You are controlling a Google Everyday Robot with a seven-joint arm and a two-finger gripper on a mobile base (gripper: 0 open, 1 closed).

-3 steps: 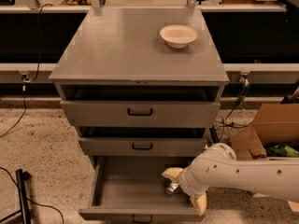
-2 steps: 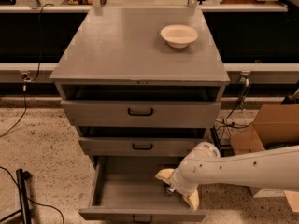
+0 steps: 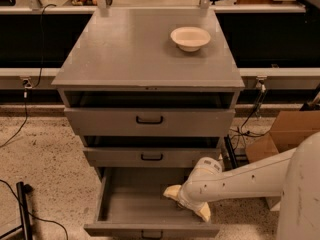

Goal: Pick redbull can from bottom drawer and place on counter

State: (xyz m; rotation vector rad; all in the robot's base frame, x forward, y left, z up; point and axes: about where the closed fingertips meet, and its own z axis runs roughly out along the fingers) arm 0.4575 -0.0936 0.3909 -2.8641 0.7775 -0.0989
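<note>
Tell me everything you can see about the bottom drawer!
The bottom drawer is a wide, deep grey box with a matte look, pulled out open beneath two shallower drawers. A small black handle sits on its front. The robot's pincer reaches down inside it, toward the picture's right side.

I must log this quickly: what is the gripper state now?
Gripper: inside the bottom drawer, right side; open.

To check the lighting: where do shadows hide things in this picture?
Camera view: the counter is evenly lit; the bowl casts a soft shadow; the gaps above the upper drawers are dark; the gripper, inside the bottom drawer, shades its floor.
</note>
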